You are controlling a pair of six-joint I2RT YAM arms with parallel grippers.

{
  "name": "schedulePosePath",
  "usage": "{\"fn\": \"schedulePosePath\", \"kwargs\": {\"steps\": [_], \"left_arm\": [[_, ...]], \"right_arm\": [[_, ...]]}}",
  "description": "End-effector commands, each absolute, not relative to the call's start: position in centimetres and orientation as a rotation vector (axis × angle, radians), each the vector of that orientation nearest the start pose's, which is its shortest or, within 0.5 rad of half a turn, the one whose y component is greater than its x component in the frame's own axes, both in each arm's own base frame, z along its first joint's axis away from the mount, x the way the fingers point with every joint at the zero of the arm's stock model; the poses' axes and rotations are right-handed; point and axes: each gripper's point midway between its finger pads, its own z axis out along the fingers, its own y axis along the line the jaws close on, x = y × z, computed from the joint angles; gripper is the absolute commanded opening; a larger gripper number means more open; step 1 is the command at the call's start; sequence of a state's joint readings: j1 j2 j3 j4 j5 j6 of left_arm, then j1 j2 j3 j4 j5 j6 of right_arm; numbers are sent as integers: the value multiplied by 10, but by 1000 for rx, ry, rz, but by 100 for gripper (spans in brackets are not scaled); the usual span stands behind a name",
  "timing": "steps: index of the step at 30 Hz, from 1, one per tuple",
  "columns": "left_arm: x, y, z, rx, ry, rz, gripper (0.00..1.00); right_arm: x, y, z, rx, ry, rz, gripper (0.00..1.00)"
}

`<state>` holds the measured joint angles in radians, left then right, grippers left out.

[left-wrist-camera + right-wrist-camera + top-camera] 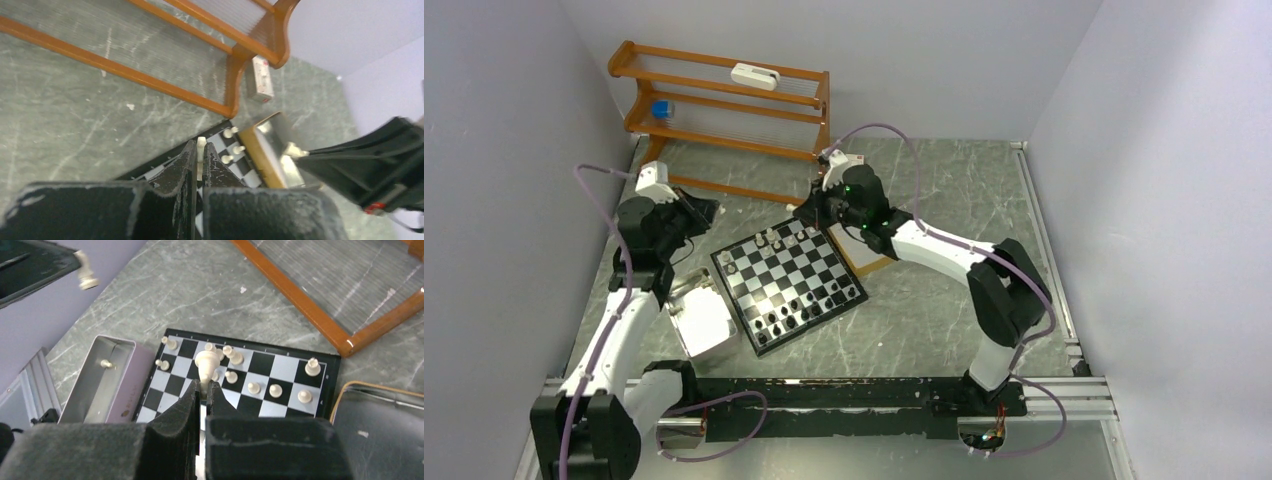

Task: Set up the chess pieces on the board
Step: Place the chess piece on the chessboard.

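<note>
Right pincer (202, 392), clamped on a steeply tilted cream piece (206, 362), directly over the board's (287, 367) far rows; left pincer (199, 157), gripping a second cream piece (201, 145), farther off beside the board.

Soft, even light is cast from overhead; white glare is seen at the middle of the board (786, 280) and on the metal tray (703, 321) left of the board; in the wrist views the left pincer (199, 156) and right pincer (202, 390) are rendered blurred, close to the lens.
</note>
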<state>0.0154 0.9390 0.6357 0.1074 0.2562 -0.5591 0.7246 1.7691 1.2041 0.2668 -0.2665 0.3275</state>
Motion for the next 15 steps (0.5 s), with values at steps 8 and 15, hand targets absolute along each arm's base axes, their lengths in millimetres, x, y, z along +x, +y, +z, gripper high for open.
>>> {"fn": "schedulePosePath", "kwargs": {"steps": [8, 15], "left_arm": [[362, -82, 176, 66, 1769, -376, 5], [369, -76, 144, 226, 1782, -275, 5]], "right_arm": [[335, 374, 189, -633, 1888, 994, 0], [334, 363, 200, -621, 1844, 975, 0]]}}
